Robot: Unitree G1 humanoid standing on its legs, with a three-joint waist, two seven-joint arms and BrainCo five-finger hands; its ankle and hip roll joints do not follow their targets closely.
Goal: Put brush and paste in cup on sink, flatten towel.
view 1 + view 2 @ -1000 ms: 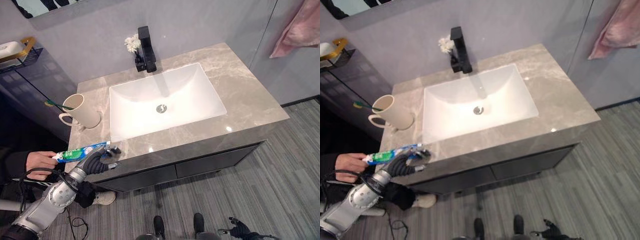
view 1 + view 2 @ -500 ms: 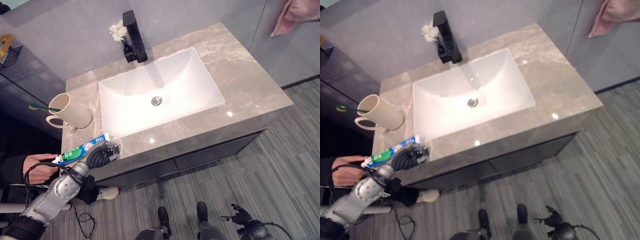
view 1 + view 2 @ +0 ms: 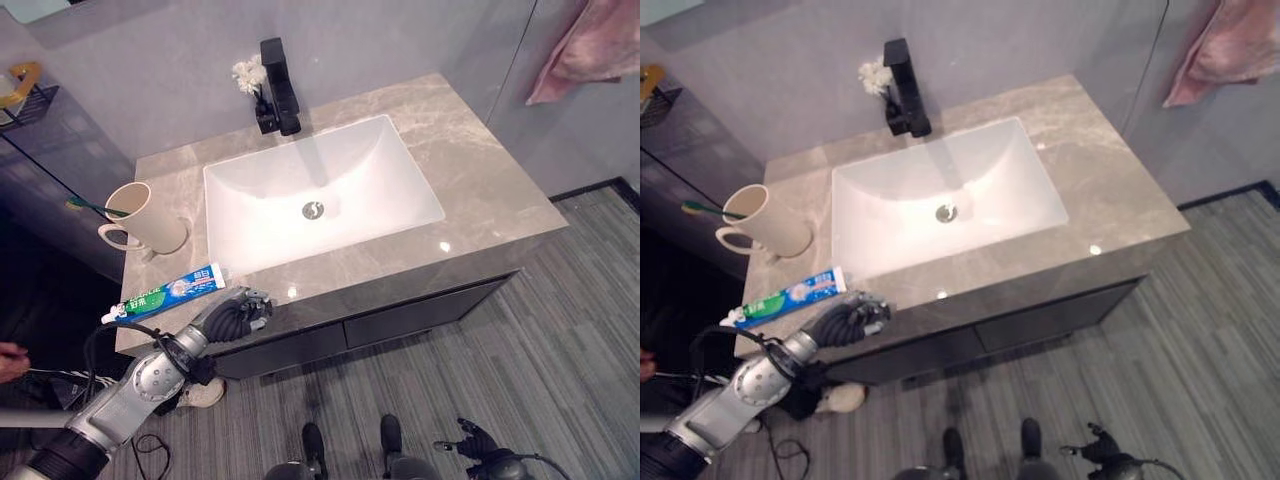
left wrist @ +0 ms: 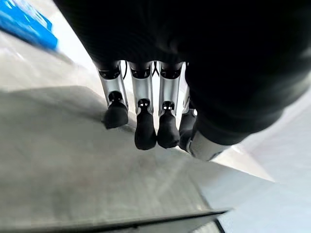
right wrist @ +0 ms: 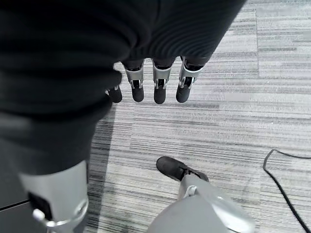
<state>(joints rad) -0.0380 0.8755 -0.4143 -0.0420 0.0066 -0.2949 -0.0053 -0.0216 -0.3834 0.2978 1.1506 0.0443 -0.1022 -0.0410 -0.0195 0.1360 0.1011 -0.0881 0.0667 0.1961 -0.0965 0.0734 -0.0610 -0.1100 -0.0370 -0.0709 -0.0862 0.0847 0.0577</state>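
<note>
At the far left edge a person's hand (image 3: 8, 361) is cut off by the frame, apart from everything else. A cream cup (image 3: 148, 218) stands on the grey marble counter (image 3: 490, 190) left of the white basin (image 3: 320, 195), and a green-handled toothbrush (image 3: 92, 208) leans out over its rim, its head sticking out. The toothpaste tube (image 3: 165, 292) lies flat near the counter's front left edge, just beside the left hand (image 3: 235, 313), whose fingers (image 4: 145, 121) hang loosely curled and hold nothing. A black faucet (image 3: 280, 85) stands behind the basin. A pink towel (image 3: 590, 48) hangs at upper right, partly cropped. The right hand (image 5: 146, 87) hangs relaxed over striped flooring.
</note>
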